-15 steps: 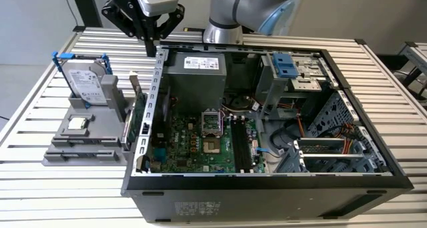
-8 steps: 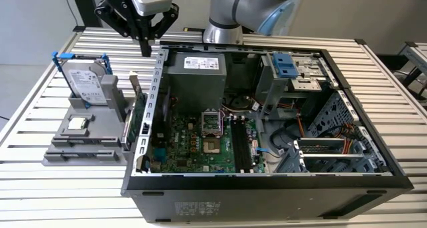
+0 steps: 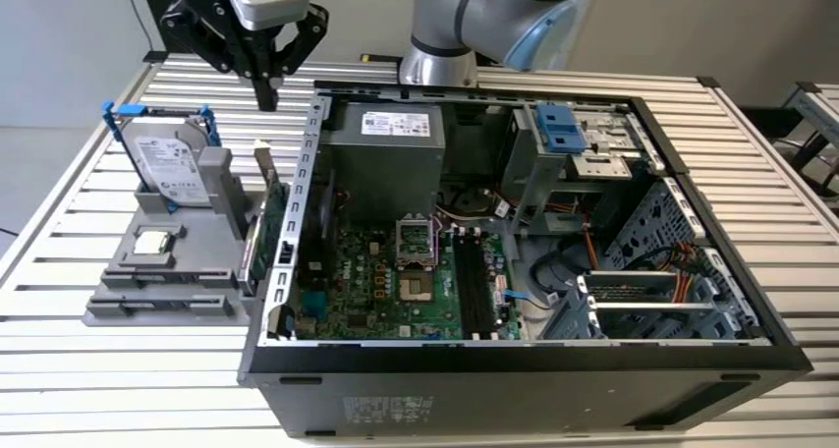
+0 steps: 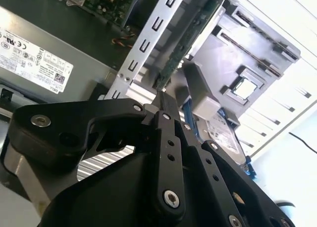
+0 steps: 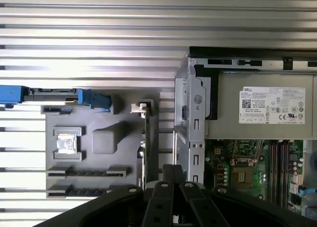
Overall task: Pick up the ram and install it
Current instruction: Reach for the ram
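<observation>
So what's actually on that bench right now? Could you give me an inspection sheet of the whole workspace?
Surface: slatted metal table, carrying an open computer case and a gray holder.
Job's things: ram cannot be picked out for sure; long dark memory slots sit on the motherboard.
Clutter: hard drive, processor chip and upright green expansion card, all on the holder.
Grippers: gripper shut, nothing seen in it, above the holder near the case's edge.
Cables: orange wires inside the case.
Surroundings: robot arm base beyond the case; another slatted table at the exterior view's right.
</observation>
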### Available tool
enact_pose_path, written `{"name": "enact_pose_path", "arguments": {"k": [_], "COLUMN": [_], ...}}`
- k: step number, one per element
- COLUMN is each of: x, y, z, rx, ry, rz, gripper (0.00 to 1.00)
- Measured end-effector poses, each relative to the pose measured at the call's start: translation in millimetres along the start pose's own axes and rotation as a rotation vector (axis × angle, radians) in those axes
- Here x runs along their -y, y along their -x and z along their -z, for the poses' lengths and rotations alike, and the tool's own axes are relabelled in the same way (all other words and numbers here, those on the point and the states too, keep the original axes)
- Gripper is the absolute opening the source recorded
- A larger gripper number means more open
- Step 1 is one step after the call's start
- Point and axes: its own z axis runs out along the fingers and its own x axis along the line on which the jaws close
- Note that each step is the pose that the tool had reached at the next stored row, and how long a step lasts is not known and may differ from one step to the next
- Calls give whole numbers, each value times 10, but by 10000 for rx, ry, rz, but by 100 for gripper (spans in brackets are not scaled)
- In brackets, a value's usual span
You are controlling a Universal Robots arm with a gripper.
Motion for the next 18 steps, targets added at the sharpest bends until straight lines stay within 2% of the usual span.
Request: {"name": "enact_pose_path", "arguments": {"k": [18], "x": [2], "y": [-440], "z": [8], "rx": [-13], "ry": [5], "rz": [272], "gripper": [0]}}
